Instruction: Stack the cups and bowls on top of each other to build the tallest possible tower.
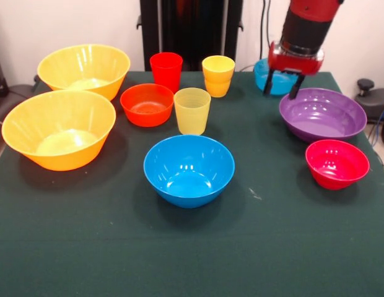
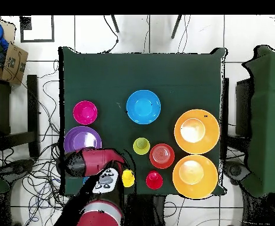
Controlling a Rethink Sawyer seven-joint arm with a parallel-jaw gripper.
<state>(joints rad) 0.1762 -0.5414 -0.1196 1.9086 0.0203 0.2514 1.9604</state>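
Observation:
My gripper [image 1: 280,94] hangs open and empty over the near rim of the small light-blue bowl [image 1: 262,74] at the table's far right. In the overhead view my arm [image 2: 95,162] hides both. The wide purple bowl [image 1: 322,114] [image 2: 82,140] and the pink-red bowl [image 1: 337,162] [image 2: 85,112] sit just in front of it. The blue bowl [image 1: 189,168] [image 2: 143,106] is in the middle. The pale yellow cup [image 1: 192,110], the orange-red bowl [image 1: 147,104], the red cup [image 1: 166,69] and one orange-yellow cup [image 1: 218,74] stand behind it. No tower stands.
Two large yellow-orange bowls [image 1: 83,68] [image 1: 59,129] sit at the left of the front view, one behind the other. The dark green tablecloth [image 1: 117,247] covers the table. The black pedestal [image 1: 192,31] rises behind the cups. Chairs and cables surround the table.

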